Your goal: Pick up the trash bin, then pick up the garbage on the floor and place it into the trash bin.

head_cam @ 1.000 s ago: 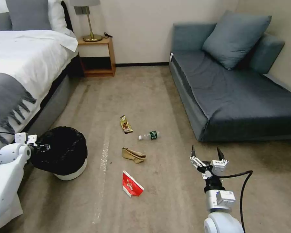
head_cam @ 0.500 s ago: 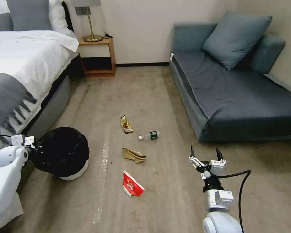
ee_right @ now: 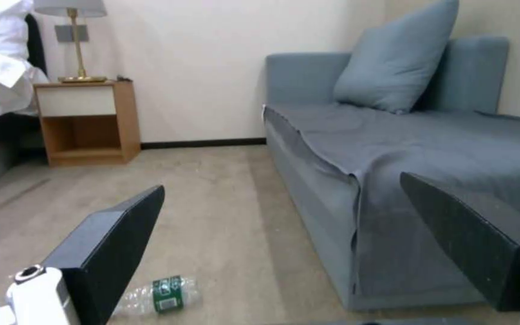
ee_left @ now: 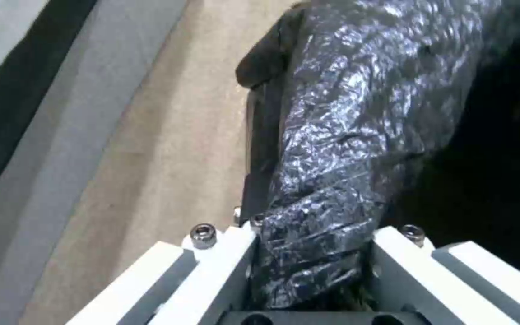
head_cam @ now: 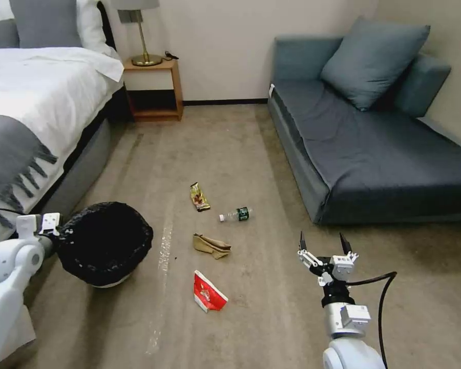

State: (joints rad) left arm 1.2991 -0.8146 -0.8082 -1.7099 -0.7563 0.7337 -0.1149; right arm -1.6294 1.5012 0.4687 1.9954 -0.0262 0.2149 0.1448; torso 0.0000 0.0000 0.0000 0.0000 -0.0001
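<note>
A Galbot G1 is working a bedroom carpet (head_cam: 230, 148) between a bed (head_cam: 30, 102) and a grey-blue sofa (head_cam: 384, 148). The left gripper (ee_left: 314, 253) is clamping the left rim of the trash bin (head_cam: 107, 246), its two black fingers (ee_left: 224, 253) closed on a fold of the crinkled black liner. In the head view the bin is leaning with its mouth turned up toward the camera and only a sliver of white base showing below; whether that base is touching the carpet is hard to judge.

The right gripper (head_cam: 322, 245) is hovering above bare carpet in front of the sofa, its dark fingers (ee_right: 115, 243) spread wide and holding nothing.

All four pieces of litter are lying on the carpet between the two arms: a red-and-white snack packet (head_cam: 208, 292) nearest the robot, a crumpled tan paper bag (head_cam: 212, 245) just beyond it, then a clear bottle with a green label (head_cam: 236, 214) and a gold-brown snack wrapper (head_cam: 200, 197) farthest out.

The free right gripper is the nearer hand for the pickup; the litter is lying to its left, toward the bin. The bottle is lying on its side, its long axis running roughly left to right across the robot's front, cap toward the bin.
</note>
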